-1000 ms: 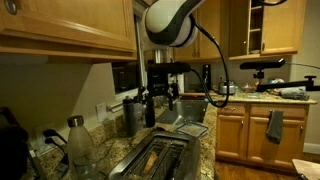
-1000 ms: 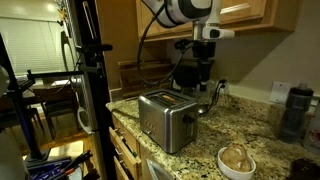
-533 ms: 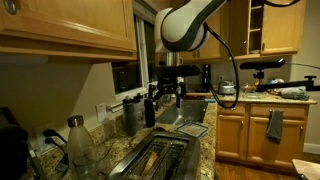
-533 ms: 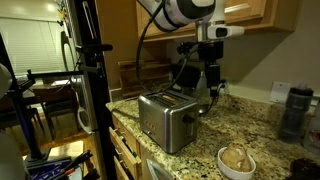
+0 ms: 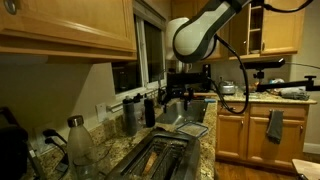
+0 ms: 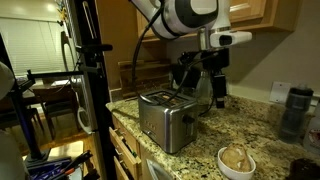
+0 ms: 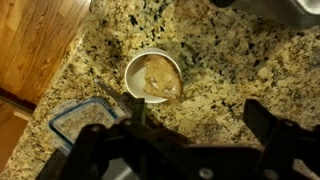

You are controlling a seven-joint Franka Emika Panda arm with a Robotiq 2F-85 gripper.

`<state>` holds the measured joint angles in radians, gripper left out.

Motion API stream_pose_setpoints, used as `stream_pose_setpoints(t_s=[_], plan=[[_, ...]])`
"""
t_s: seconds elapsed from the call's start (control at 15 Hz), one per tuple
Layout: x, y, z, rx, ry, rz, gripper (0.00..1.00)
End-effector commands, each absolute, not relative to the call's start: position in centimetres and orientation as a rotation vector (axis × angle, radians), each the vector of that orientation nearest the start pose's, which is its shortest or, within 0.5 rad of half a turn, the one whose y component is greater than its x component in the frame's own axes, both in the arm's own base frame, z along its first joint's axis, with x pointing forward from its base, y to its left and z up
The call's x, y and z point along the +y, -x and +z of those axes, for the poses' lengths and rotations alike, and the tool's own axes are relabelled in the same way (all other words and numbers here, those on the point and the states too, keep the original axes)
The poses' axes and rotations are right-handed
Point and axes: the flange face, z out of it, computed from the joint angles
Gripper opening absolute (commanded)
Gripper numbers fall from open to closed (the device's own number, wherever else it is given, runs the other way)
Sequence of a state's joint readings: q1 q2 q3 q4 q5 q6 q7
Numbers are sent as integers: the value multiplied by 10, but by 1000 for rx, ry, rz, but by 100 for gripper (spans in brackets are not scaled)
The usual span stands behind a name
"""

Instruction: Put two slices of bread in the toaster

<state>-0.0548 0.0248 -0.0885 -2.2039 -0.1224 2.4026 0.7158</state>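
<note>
Observed from the floor: the gripper (image 6: 216,94) hangs over the granite counter (image 6: 255,125), above and beyond the back of the toaster (image 6: 165,118). Its jaws are spread wide with nothing between them, and the wrist view shows only speckled stone through the gap. A single slice of bread (image 7: 157,76) lies in a white bowl (image 7: 126,78) close to the front edge of the counter, well apart from the toaster and nearer the open end of the counter than the toaster is. In the wrist view the bowl sits ahead of the jaws and offset toward one finger, not centred in the gap, so the tool is not yet lined up over it. A blue-rimmed container (image 7: 85,122) stands just beside the bowl on that same side. The slice leans tilted in the bowl. Its long axis runs diagonally across the bowl in the wrist view, and one edge is raised for the fingers to close across. The toaster's two slots run along its length, and bread can be seen standing in one of them. Judgement: the task is at the pick. The coming move turns on bringing the open jaws forward and across to centre on the bowl, then descending so the fingers straddle the slice's edge without striking the rim or the neighbouring container.
</note>
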Motion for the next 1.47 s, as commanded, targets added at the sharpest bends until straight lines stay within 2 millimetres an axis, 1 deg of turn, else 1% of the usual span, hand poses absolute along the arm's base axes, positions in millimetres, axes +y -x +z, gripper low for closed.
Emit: stream_pose_setpoints(t_s=[0.0, 0.33, 0.67, 1.07, 1.27, 1.4], plan=[[-91, -521, 384, 1268, 2903, -364, 100], [-106, -517, 368, 1339, 2881, -379, 100], [-120, -518, 359, 1369, 2862, -389, 100], [-151, -533, 348, 1408, 2846, -406, 100], [-164, -545, 337, 1410, 2830, -416, 100], [-168, -553, 329, 1402, 2818, -418, 100]])
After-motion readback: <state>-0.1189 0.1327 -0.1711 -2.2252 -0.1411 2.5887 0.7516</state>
